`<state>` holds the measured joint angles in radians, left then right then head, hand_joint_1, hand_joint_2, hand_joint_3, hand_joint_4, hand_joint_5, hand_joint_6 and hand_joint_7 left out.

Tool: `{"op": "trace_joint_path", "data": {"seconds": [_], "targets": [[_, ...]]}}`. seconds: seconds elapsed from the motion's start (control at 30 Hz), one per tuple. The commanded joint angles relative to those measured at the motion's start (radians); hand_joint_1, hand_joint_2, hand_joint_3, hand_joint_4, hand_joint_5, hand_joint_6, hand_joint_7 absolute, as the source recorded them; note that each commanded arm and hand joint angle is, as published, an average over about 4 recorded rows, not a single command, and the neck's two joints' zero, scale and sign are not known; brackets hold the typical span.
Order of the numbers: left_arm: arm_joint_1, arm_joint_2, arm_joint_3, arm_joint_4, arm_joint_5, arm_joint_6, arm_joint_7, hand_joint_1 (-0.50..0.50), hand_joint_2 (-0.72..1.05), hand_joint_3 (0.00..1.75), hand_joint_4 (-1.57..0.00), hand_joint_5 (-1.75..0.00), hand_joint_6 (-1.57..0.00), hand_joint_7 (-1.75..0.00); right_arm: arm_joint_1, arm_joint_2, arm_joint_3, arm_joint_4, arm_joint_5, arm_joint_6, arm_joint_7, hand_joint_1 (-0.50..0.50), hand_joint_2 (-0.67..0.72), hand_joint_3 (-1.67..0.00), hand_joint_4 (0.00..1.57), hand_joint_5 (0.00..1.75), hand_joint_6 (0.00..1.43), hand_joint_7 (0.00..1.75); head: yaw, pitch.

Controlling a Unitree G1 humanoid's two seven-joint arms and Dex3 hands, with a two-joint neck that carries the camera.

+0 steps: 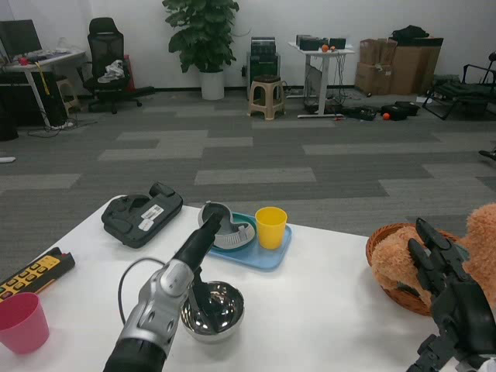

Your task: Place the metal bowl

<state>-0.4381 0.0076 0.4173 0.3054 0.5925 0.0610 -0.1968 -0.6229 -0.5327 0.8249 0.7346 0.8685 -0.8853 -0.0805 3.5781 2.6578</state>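
Left hand (206, 232) over the shiny round metal bowl (213, 311), grip unclear; right hand (449, 283) spread, empty, far right of it.

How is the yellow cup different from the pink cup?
The yellow cup stands on the blue tray near the table's middle; the pink cup stands straight on the white table at its left edge. The yellow cup lies farther from the robot, the pink cup nearer. Both are upright, open-topped and look empty.
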Motion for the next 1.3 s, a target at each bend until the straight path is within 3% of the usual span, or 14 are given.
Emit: {"op": "trace_joint_path", "data": {"seconds": [0.03,0.13,0.27,0.37,0.47,0.6,0.7,0.83,1.3], "targets": [[0.104,-0.012,-0.002,-0.092,-0.396,-0.084,-0.012,-0.48,0.47,0.09,0.0,-0.36,0.0,0.0,0.005,0.0,-0.029,0.006,0.007,-0.003,-0.002,0.29,0.72,0.0,0.06,0.0,0.0,0.14,0.006,0.006],[0.153,0.005,-0.005,-0.163,-0.635,-0.14,-0.032,-0.48,0.38,0.09,0.0,-0.31,0.0,0.0,0.003,-0.005,-0.033,0.009,0.007,-0.002,-0.003,0.29,0.72,0.0,0.06,0.0,0.0,0.14,0.018,0.03],[0.207,0.094,-0.031,-0.275,-0.899,-0.166,-0.105,-0.48,0.34,0.09,0.0,-0.18,0.0,0.0,-0.012,-0.011,-0.033,0.012,0.008,-0.001,-0.002,0.29,0.72,0.0,0.06,0.0,0.0,0.16,0.013,0.062],[0.241,0.153,-0.053,-0.312,-1.109,-0.158,-0.178,-0.48,0.41,0.09,0.0,-0.1,0.0,0.0,-0.024,-0.016,-0.036,0.014,0.009,-0.001,-0.002,0.29,0.72,0.0,0.06,0.0,0.0,0.14,-0.001,0.08],[0.281,0.193,-0.021,-0.342,-1.264,-0.116,-0.236,-0.48,0.43,0.09,0.0,-0.1,0.0,0.0,-0.031,-0.016,-0.042,0.014,0.009,-0.001,-0.002,0.29,0.72,0.0,0.06,0.0,0.0,0.14,-0.016,0.087],[0.328,0.22,0.07,-0.369,-1.308,-0.076,-0.25,-0.48,0.43,0.09,0.0,-0.1,0.0,0.0,-0.036,-0.014,-0.048,0.014,0.007,-0.002,-0.002,0.28,0.72,0.0,0.06,0.0,0.0,0.16,-0.024,0.092],[0.332,0.221,0.1,-0.37,-1.318,-0.058,-0.256,-0.48,0.45,0.09,0.0,-0.1,0.0,0.0,-0.041,-0.011,-0.05,0.014,0.007,-0.003,-0.002,0.28,0.72,0.0,0.06,0.0,0.0,0.16,-0.037,0.097],[0.327,0.21,0.106,-0.361,-1.319,-0.028,-0.28,-0.48,0.52,0.09,0.0,-0.1,0.0,0.0,-0.052,-0.005,-0.052,0.014,0.006,-0.004,-0.002,0.25,0.72,0.0,0.06,0.0,0.0,0.17,-0.064,0.102],[0.295,0.21,0.093,-0.311,-1.309,-0.007,-0.286,-0.48,0.52,0.04,0.0,-0.1,0.0,0.0,-0.06,0.008,-0.063,0.009,0.002,-0.014,-0.002,0.27,0.72,0.0,0.06,0.0,0.0,0.14,-0.094,0.106]]}}
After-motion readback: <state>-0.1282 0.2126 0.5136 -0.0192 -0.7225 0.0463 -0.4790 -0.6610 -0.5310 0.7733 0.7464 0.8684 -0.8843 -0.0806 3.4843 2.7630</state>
